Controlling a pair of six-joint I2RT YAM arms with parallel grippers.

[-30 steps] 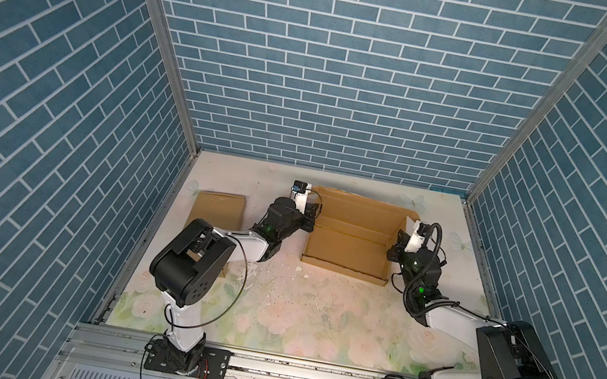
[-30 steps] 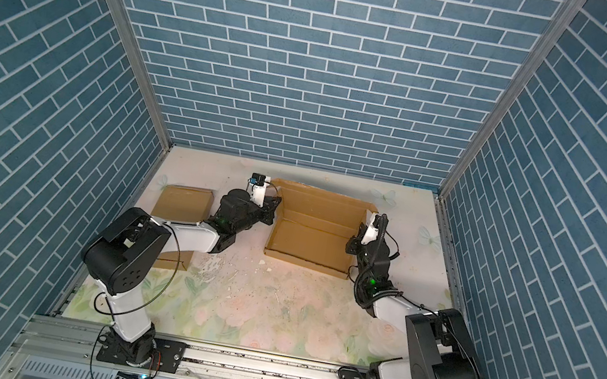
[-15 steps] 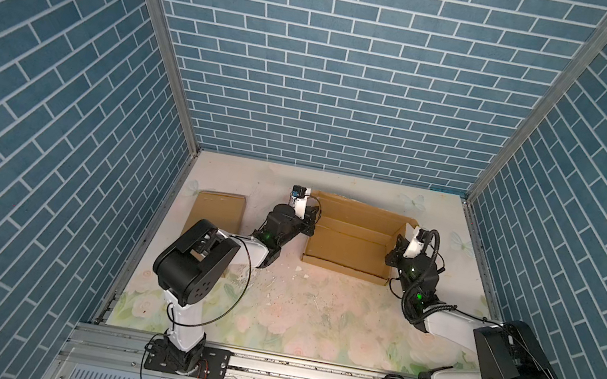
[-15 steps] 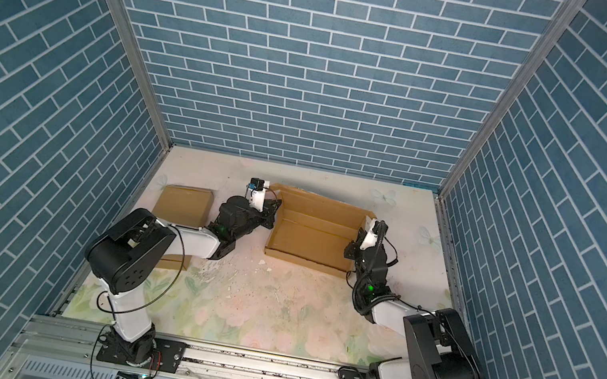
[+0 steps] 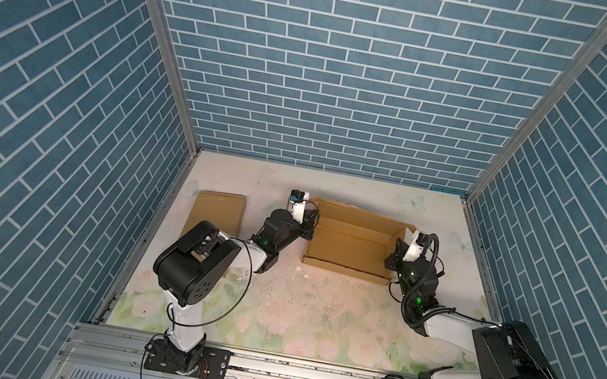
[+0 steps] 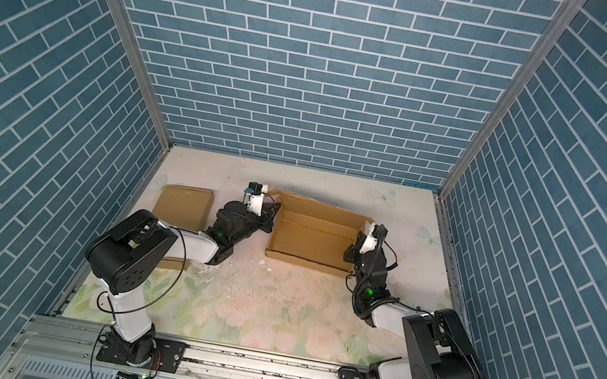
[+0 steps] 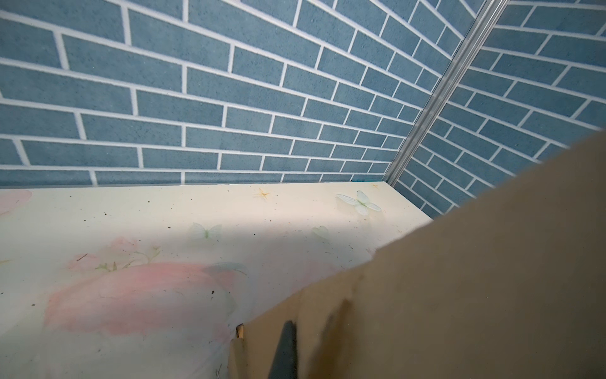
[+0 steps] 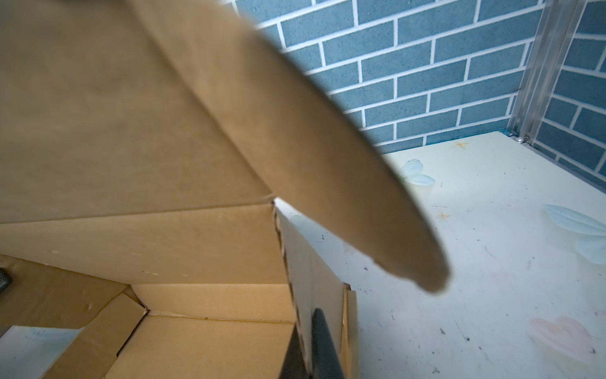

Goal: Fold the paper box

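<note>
Right wrist view is showing the right gripper (image 8: 308,352) pinching the right side wall of the cardboard box (image 8: 203,236), its jaws pressed together on the board, probably to keep that wall standing while it is being folded. In both top views the left gripper (image 5: 311,223) is clamping the opposite side wall, jaws likewise closed on cardboard, apparently bracing the box from that end. The box is sitting toward the back of the floral table (image 5: 312,318), well apart from a flat cardboard piece (image 5: 215,211). Compared with a second ago, the right gripper is sitting further inward and the right wall is standing more upright.
</note>
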